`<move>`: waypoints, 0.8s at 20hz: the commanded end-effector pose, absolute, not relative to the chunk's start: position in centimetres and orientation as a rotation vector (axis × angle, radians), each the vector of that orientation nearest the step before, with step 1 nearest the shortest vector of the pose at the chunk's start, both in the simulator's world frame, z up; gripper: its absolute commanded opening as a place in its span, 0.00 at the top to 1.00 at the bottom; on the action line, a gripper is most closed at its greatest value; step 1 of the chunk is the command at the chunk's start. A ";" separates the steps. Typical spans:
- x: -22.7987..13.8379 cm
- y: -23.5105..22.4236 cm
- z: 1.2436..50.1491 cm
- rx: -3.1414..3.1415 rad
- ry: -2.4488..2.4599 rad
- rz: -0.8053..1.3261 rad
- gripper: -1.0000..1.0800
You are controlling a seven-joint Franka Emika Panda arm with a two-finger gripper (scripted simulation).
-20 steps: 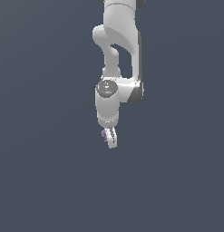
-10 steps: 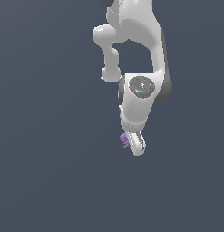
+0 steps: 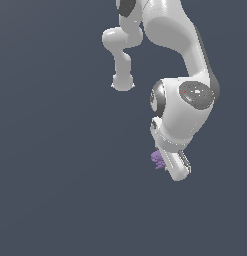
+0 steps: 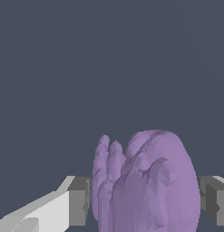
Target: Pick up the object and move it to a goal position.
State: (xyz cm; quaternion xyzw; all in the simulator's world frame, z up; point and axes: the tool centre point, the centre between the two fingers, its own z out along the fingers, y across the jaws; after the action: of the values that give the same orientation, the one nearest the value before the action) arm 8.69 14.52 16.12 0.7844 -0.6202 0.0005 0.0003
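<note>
The object, a small purple knobbly clump, sticks out from the tip of the white arm in the exterior view, held off the ground. My gripper is shut on it. In the wrist view the purple object fills the space between the two grey pads, one on each side of it. Most of the fingers are hidden behind the white hand in the exterior view.
Plain dark grey-blue ground lies all around. The arm's white links rise toward the top of the exterior view.
The arm has swung toward the exterior view's right and lower, looming larger, carrying the purple object with it. The grip has stayed shut.
</note>
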 end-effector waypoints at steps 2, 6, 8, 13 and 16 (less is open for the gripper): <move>9.7 16.2 16.9 2.463 -1.949 0.001 1.00; 10.5 17.5 17.6 2.463 -1.949 0.001 1.00; 10.8 18.0 17.8 2.463 -1.949 0.000 1.00; 11.3 18.7 18.2 2.463 -1.949 0.000 1.00; 11.5 18.9 18.3 2.463 -1.949 0.000 1.00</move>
State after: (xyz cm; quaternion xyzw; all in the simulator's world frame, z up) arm 11.37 18.81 18.19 0.7843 -0.6203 0.0000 0.0001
